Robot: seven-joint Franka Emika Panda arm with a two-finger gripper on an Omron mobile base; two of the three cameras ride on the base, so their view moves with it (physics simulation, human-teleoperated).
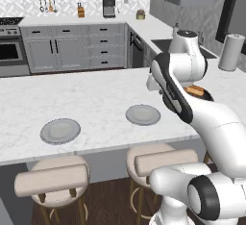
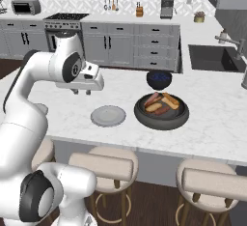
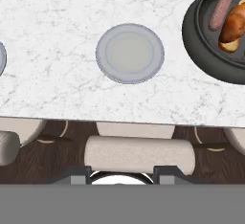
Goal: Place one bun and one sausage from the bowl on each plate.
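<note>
A: What does the right base view give that the others lack?

B: The whole bowl [image 2: 161,110] on the desk [image 2: 212,119], with two buns [image 2: 170,99] and two sausages [image 2: 153,98] lying in it, and a smaller dark blue bowl [image 2: 159,79] behind it. In the hand view the big bowl is cut off at the right edge, so one sausage [image 3: 222,6] and one bun [image 3: 234,24] show.

A: And the left base view?

B: Both plates: the near plate [image 1: 143,114] and the far plate [image 1: 60,131], well apart (the arm hides nearly all of the bowl there).

A: Where is the pincer [image 2: 82,91]?

B: Up above the desk, by the near plate [image 2: 108,115], not far from the bowl. Its fingers stand wide apart with nothing between them.

A: Anything hard to make out?

B: In the hand view the fingertips [image 3: 76,173] are barely visible at the bottom, over a stool [image 3: 139,155]; the near plate [image 3: 130,53] lies bare above.
</note>
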